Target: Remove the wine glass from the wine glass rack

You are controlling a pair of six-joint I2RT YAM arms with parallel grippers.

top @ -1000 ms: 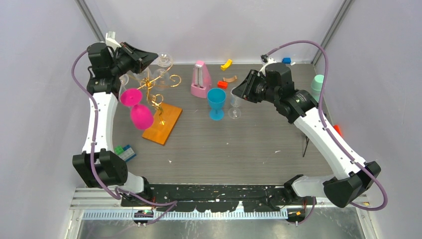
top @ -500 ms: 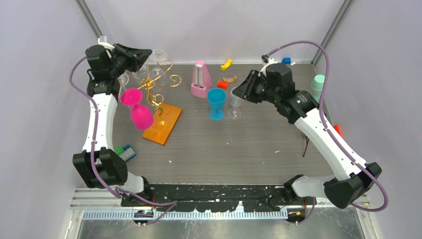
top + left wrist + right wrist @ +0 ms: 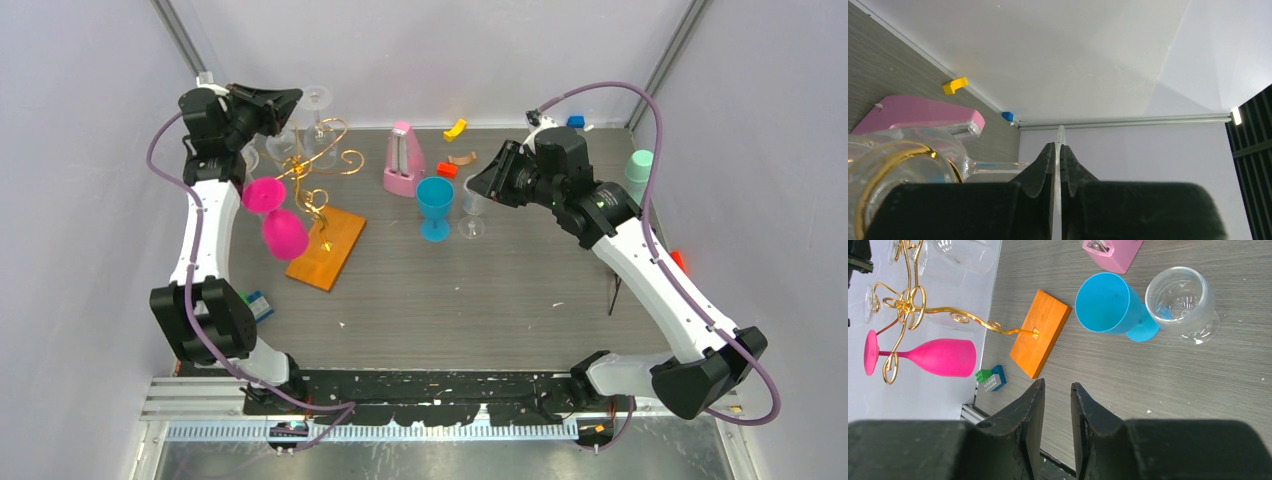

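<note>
**Glass pinched by its foot at the rack's top**

Left hand (image 3: pixel 290 102) sits high at the far-left corner, above the counter (image 3: pixel 480 290), clenched on the wine glass (image 3: pixel 316 98). In the wrist view its two fingers (image 3: pixel 1045 165) press together on a thin clear edge (image 3: pixel 1060 134) that sticks up past their tips, which looks like the glass's foot seen edge-on. From above, that round foot lies just beside the hand, and the stem runs down toward the gold scrolls of the rack (image 3: pixel 327 162). The bowl overlaps the topmost loop, and it cannot be told whether it is free of the wire.

The rack's post rises from an orange base (image 3: pixel 327 250) lying flat at the left of the counter. A pink glass (image 3: pixel 280 228) hangs upside down from a lower arm on the near-left side, its foot caught in a curl.

Right hand (image 3: pixel 482 182) hovers over the middle of the far half, fingers a little apart with nothing between them (image 3: pixel 1057 386). Just below it stand a blue cup (image 3: pixel 435 207) and a clear glass (image 3: pixel 472 216), side by side and upright. A pink metronome (image 3: pixel 403 160) stands behind the cup, between it and the rack.
</note>
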